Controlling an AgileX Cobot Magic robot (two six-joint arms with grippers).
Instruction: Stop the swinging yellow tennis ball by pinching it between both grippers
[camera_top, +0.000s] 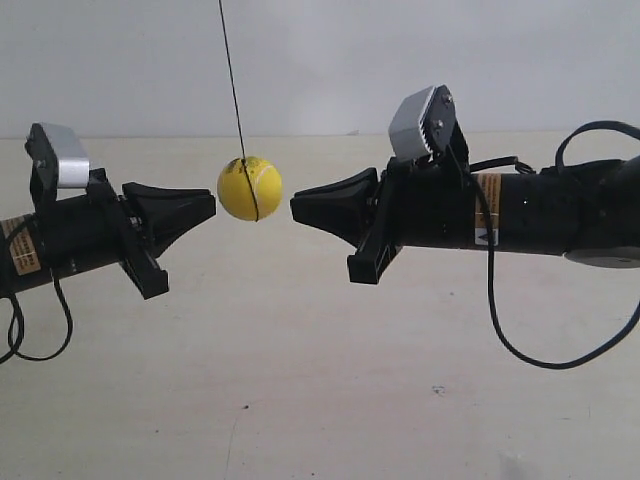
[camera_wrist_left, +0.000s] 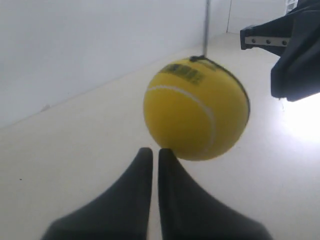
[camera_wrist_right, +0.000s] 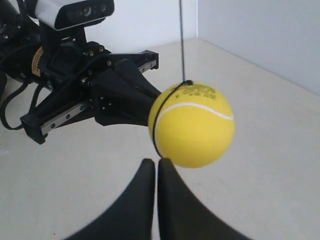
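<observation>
The yellow tennis ball (camera_top: 250, 188) hangs on a thin black string (camera_top: 232, 80) between two black claws. The gripper of the arm at the exterior view's left (camera_top: 210, 205) points at the ball and almost touches its side. The gripper of the arm at the exterior view's right (camera_top: 296, 208) points at the other side, a small gap away. In the left wrist view my left gripper (camera_wrist_left: 152, 150) is shut, with the ball (camera_wrist_left: 196, 110) just past one tip. In the right wrist view my right gripper (camera_wrist_right: 152, 161) is shut, and the ball (camera_wrist_right: 192, 125) hangs at its tip. Neither gripper holds anything.
A pale tabletop (camera_top: 320, 380) lies well below both arms, with a white wall (camera_top: 320, 60) behind. A black cable (camera_top: 520, 350) loops down from the arm at the exterior view's right. Another cable (camera_top: 15, 330) hangs from the arm at that view's left.
</observation>
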